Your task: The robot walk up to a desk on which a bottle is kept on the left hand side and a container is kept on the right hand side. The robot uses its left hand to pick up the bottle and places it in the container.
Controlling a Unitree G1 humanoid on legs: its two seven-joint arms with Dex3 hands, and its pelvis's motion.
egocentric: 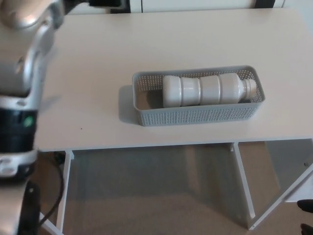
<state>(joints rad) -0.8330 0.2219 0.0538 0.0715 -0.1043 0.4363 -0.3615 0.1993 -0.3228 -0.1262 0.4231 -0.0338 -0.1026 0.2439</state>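
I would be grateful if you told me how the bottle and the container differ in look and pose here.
The bottle is white, smooth and ribbed; the container is grey with perforated mesh walls. The bottle is a closed, rounded form lying on its side, cap toward picture right; the container is an open-topped oblong sitting upright on the desk. The bottle lies inside the container. Both run lengthwise left to right.
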